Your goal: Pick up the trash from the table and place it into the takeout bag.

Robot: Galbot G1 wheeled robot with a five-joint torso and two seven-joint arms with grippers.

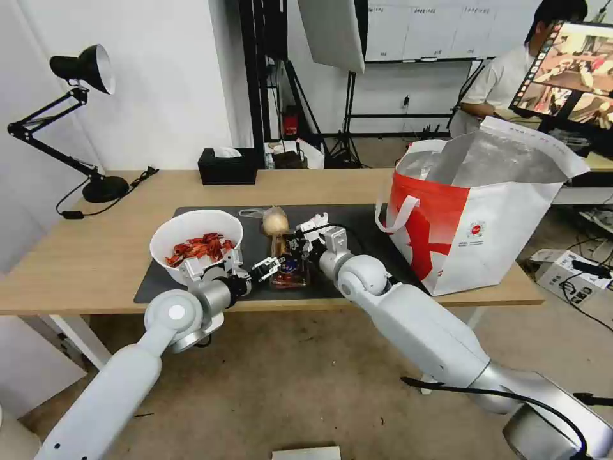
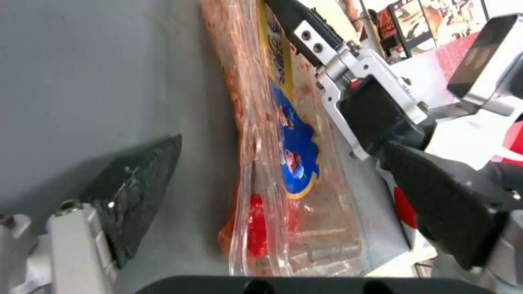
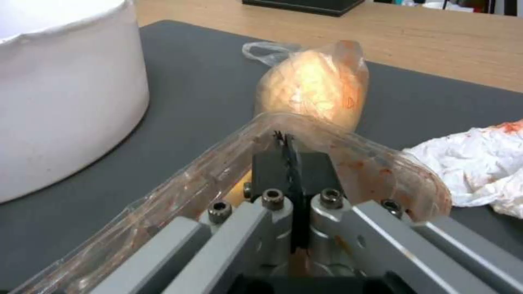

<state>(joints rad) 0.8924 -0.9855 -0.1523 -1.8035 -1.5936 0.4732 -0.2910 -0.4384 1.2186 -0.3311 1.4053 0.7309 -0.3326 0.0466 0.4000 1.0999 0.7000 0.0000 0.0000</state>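
Note:
The clear plastic tray (image 1: pixel 290 273) with red scraps lies on the dark mat (image 1: pixel 370 220) near the table's (image 1: pixel 96 255) front edge. My right gripper (image 1: pixel 300 248) is shut on the tray's (image 3: pixel 349 143) rim, its fingers (image 3: pixel 286 141) pinching it. From the left, my left gripper (image 1: pixel 267 265) stands open, and the tray (image 2: pixel 283 163) sits just beyond its spread fingertips (image 2: pixel 136 179). Left of the tray stands the white bowl (image 1: pixel 198 246) of crayfish shells. The small bag with a beige lump (image 3: pixel 316 85) and the crumpled tissue (image 3: pixel 479 163) lie behind the tray. The takeout bag (image 1: pixel 479 217) stands open at the right end.
A black tissue box (image 1: pixel 227 166) sits at the table's back edge and a black desk lamp (image 1: pixel 89 128) at the far left. Bare wood lies left of the mat. A monitor (image 1: pixel 575 70) stands in the room beyond the takeout bag.

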